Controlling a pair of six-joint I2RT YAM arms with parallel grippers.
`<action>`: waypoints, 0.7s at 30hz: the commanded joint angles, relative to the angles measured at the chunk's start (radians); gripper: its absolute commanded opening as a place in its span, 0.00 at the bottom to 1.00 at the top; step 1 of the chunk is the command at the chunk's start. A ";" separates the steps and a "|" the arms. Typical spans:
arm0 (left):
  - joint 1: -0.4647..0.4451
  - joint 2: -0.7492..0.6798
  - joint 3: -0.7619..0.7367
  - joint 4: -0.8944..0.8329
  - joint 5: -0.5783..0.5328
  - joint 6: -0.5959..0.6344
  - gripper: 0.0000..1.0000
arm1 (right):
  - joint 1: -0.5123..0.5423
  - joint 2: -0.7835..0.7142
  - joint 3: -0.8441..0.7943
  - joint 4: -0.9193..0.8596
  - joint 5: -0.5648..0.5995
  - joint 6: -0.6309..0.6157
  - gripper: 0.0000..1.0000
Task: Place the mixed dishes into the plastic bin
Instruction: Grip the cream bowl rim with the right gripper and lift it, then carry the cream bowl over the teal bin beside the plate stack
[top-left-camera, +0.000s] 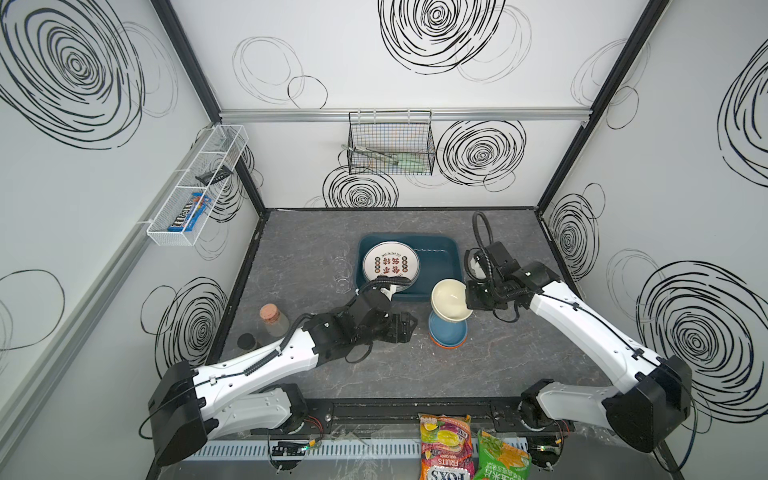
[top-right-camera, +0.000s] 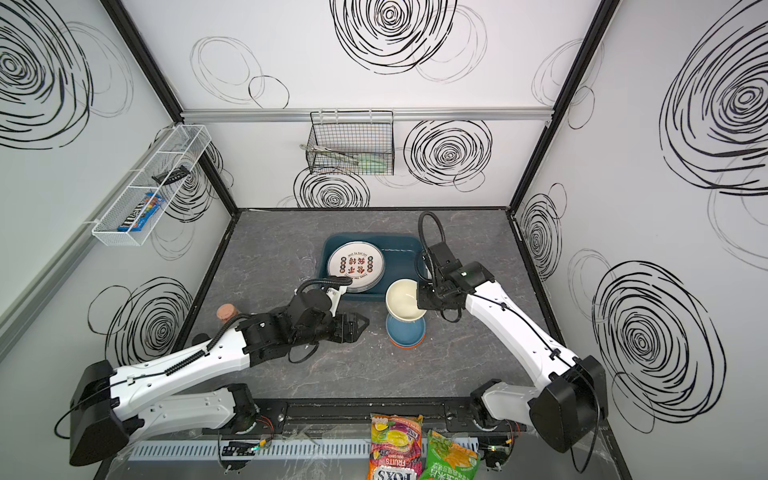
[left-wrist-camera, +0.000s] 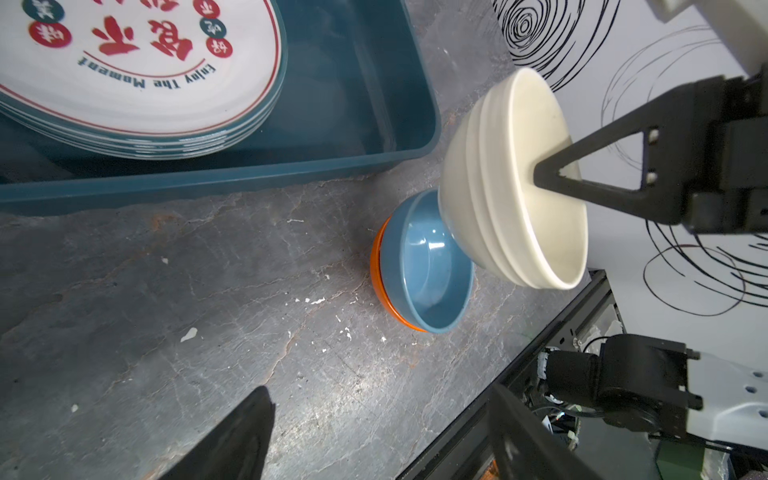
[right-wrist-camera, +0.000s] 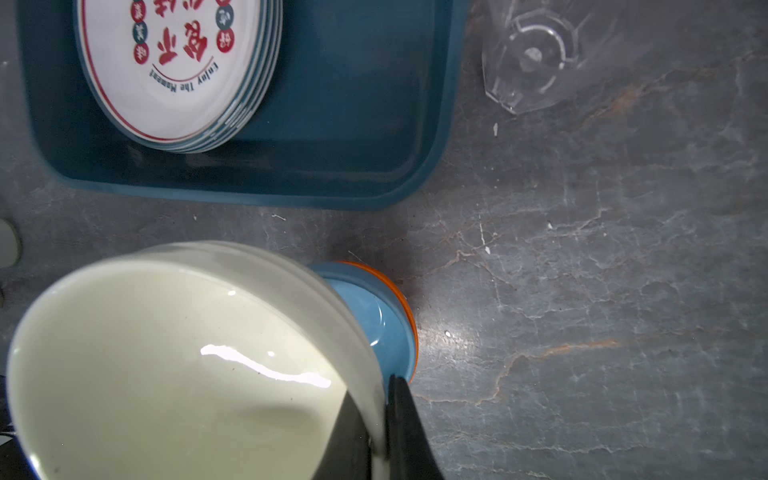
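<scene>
My right gripper (right-wrist-camera: 374, 390) is shut on the rim of a cream bowl (top-left-camera: 449, 300), one finger inside and one outside. It holds the bowl tilted just above a blue bowl (top-left-camera: 448, 332) nested in an orange bowl (left-wrist-camera: 376, 262) on the table. Behind them stands the dark teal plastic bin (top-left-camera: 440, 257), with a stack of white plates (top-left-camera: 390, 264) in its left half. Clear glass tumblers (top-left-camera: 338, 266) stand left of the bin. My left gripper (left-wrist-camera: 378, 390) hangs open over bare table left of the bowls, holding nothing.
A cork-stoppered jar (top-left-camera: 273, 318) and a small dark-lidded jar (top-left-camera: 246, 341) stand at the table's left edge. Two snack bags (top-left-camera: 446, 446) lie at the front. A black wire basket (top-left-camera: 390, 143) hangs on the back wall, a white mesh rack (top-left-camera: 195, 187) on the left wall.
</scene>
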 joint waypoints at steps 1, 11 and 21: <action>0.030 -0.022 0.049 0.012 0.002 0.031 0.84 | -0.022 0.030 0.062 0.046 -0.017 -0.013 0.05; 0.130 -0.010 0.102 0.003 0.066 0.070 0.85 | -0.096 0.160 0.131 0.122 -0.044 -0.025 0.04; 0.186 0.031 0.134 0.002 0.091 0.081 0.85 | -0.126 0.355 0.284 0.134 -0.017 -0.029 0.04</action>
